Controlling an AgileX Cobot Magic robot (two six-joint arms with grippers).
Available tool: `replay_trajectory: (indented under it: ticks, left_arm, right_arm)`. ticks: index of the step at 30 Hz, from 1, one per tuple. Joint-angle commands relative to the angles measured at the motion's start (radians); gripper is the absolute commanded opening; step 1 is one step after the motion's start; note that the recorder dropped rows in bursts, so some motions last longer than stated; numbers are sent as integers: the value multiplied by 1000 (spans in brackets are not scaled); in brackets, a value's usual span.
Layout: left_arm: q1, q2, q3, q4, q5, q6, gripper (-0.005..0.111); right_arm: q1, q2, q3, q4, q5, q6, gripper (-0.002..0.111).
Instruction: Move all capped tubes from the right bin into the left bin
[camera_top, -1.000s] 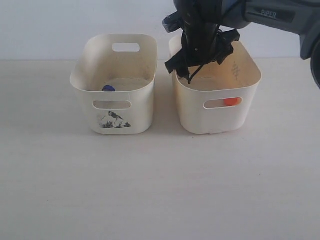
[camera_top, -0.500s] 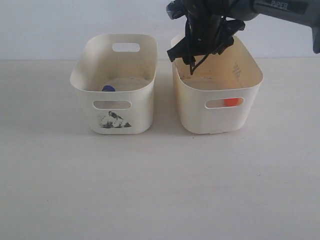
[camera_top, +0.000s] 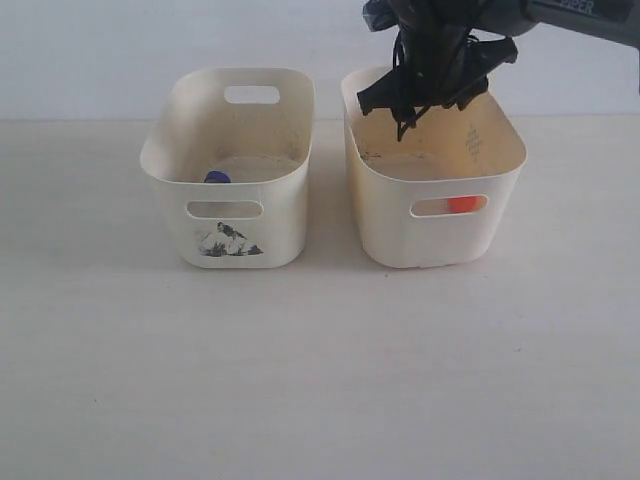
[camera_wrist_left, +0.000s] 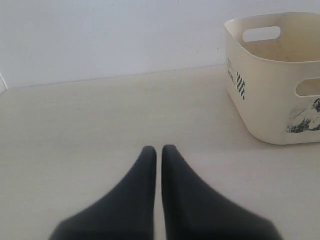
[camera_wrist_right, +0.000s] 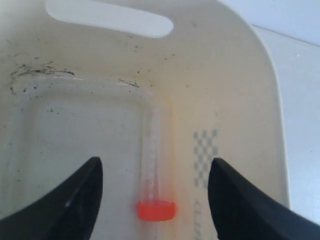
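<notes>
Right pincer (camera_wrist_right: 155, 165) spread wide above clear orange-capped tube (camera_wrist_right: 152, 165), inside smooth cream right bin (camera_wrist_right: 235, 85), left pincer (camera_wrist_left: 159, 150) clenched, empty

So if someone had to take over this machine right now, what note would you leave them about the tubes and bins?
Left gripper: fingers shut, empty, over the table beside the left bin.
Right gripper: open, empty, hanging over the right bin, lined up with the orange-capped tube.
Done: a blue-capped tube lies in the left bin.
Left: the orange-capped tube lies on the right bin's floor, near a side wall. Grasp it and carry it across. No other tube shows there.
</notes>
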Motion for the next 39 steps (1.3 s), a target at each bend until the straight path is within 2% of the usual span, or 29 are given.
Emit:
replay_trajectory:
  ticks: [1, 39]
  left_arm:
    - [1, -2, -4, -11, -9, -12, 4]
    - [1, -2, -4, -11, -9, -12, 4]
  right_arm:
    - [-13, 47, 2, -5, 45, -10, 58]
    - [-29, 156, 2, 28, 59, 3, 58]
